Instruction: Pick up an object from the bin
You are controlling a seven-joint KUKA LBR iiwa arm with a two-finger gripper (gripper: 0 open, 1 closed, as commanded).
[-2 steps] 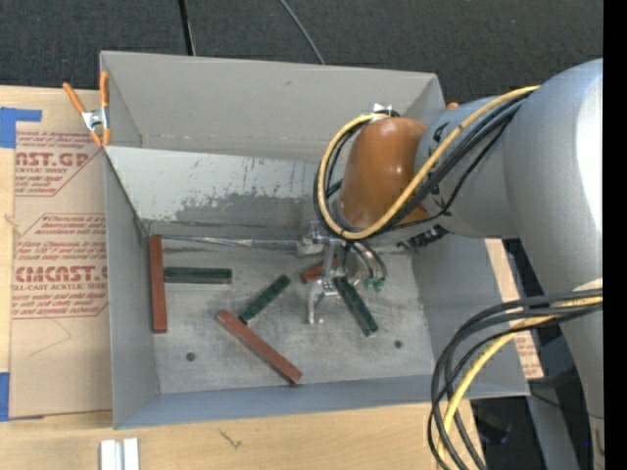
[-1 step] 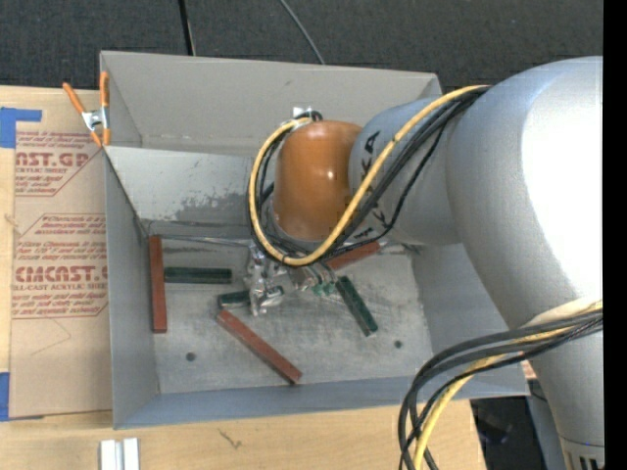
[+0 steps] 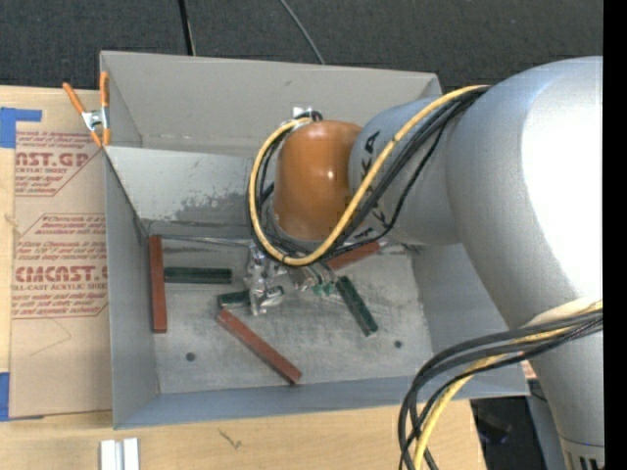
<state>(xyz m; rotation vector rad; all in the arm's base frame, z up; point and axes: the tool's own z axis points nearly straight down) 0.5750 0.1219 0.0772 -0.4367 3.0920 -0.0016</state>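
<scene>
My gripper point(image 3: 263, 300) hangs low over the middle of the bin floor, under the orange wrist cover. Its metal fingertips stand just above a short dark green stick point(image 3: 235, 298) and the upper end of a reddish-brown stick point(image 3: 259, 347) that runs diagonally toward the front. Another dark green stick point(image 3: 357, 305) lies slanted just right of the gripper. I see nothing between the fingers.
A long reddish-brown stick point(image 3: 157, 284) lies upright along the left wall, with a dark green stick point(image 3: 197, 275) beside it. Another reddish stick point(image 3: 353, 254) pokes out under the arm at the right. The arm and its yellow cables cover the bin's right side.
</scene>
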